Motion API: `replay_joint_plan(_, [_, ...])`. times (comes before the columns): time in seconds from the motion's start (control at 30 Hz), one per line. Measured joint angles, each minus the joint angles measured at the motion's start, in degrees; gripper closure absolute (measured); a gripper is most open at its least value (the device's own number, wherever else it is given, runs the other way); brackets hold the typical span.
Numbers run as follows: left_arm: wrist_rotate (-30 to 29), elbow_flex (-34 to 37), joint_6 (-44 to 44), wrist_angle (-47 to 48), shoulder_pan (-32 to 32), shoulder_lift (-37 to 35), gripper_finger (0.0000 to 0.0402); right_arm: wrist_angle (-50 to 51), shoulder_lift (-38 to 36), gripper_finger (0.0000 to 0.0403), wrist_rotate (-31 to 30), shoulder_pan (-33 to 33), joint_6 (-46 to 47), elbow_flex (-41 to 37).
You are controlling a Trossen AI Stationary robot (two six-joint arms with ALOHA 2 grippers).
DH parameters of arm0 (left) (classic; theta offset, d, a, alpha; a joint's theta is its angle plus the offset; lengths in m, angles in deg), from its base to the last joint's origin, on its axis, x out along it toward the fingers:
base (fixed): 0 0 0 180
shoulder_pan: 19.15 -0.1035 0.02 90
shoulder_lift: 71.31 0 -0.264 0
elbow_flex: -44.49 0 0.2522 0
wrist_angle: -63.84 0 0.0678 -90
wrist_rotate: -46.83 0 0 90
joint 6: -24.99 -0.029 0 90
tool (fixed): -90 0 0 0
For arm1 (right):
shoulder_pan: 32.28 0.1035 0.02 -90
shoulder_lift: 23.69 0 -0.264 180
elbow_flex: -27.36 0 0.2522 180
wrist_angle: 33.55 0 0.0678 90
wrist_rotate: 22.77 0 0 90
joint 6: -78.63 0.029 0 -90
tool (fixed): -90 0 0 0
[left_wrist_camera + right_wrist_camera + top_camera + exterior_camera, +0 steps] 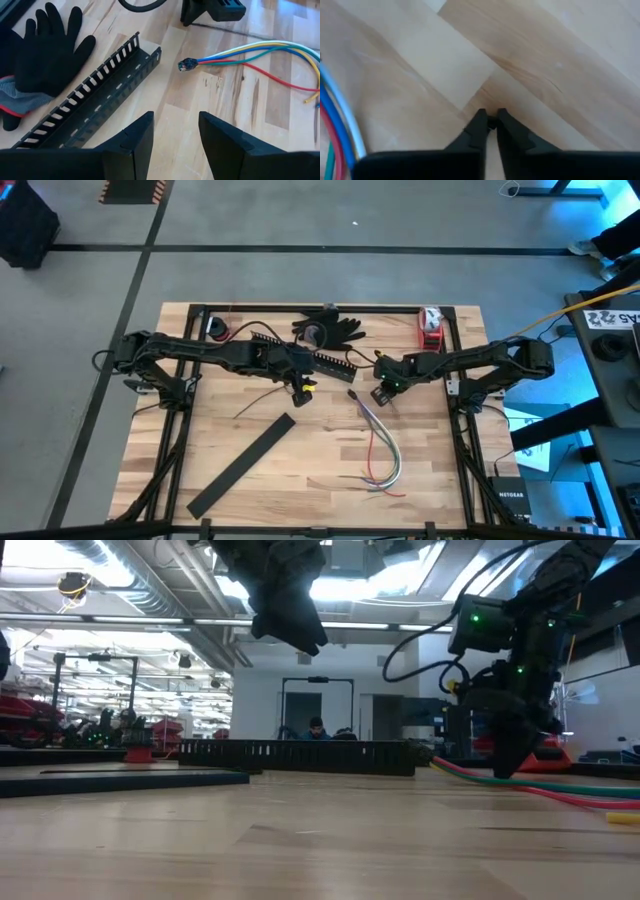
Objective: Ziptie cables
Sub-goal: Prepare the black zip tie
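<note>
Nearest the table's front edge lies one flat plain black strip [242,465], with one bundle of thin coloured cables [381,448] just right of it. Mid-table, the right gripper [380,395] is down at the wood beside the cables' upper end, fingertips pinched together. The left gripper [300,394] hangs with jaws apart. Beyond lie one slotted black bar [312,356] and black gloves [330,328].

Right gripper [490,121] tips together over bare wooden table [545,60] (cables [335,120] alongside)
</note>
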Motion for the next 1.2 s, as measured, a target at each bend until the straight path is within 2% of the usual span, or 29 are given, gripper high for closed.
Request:
replay_joint_plan(0.17, [-1.05,-0.36,-0.82,0.31,0.0,-0.82,0.0251,1.63,-0.97,0.0388,-0.46,0.0,-5.6,2.83])
replay_joint_plan(0.33, [-1.92,-2.51,-2.26,-0.18,-0.28,-4.42,0.0251,6.04,-4.77,0.0399,-1.81,-0.31,-16.53,11.32])
replay_joint_plan(0.7, [-2.82,-5.51,-6.7,-0.95,-3.63,-13.22,0.0251,3.32,-7.33,0.0402,0.22,-0.37,-43.49,38.88])
replay_joint_plan(0.77, [-2.82,-5.49,-6.67,-1.02,-3.98,-14.29,0.0251,3.43,-7.36,0.0403,-0.41,-0.37,-45.28,42.14])
replay_joint_plan(0.83, [-2.84,-5.49,-6.63,-1.06,-4.07,-15.29,0.0251,4.2,-7.34,0.0403,-4.54,-0.37,-44.37,44.18])
replay_joint_plan(0.9, [-2.8,-5.5,-6.62,-1.3,-3.97,-15.78,0.0251,7.02,-7.37,0.0399,-9.32,-1.31,-43.88,44.75])
replay_joint_plan(1.0, [-2.76,-5.44,-6.49,-0.54,-3.63,-15.91,0.0251,13.81,-7.1,0.037,-10.2,-5.89,-40.74,42.66])
replay_joint_plan(1.1, [-2.78,-5.44,-6.46,0.56,-3.04,-15.91,0.0251,14.22,-6.85,0.0322,-3.37,-11.8,-38.99,35.33])
replay_joint_plan(1.2, [-2.75,-5.44,-6.32,1.25,-2.62,-15.91,0.0251,7.85,-6.84,0.0273,3.13,-16.48,-39.42,25.41])
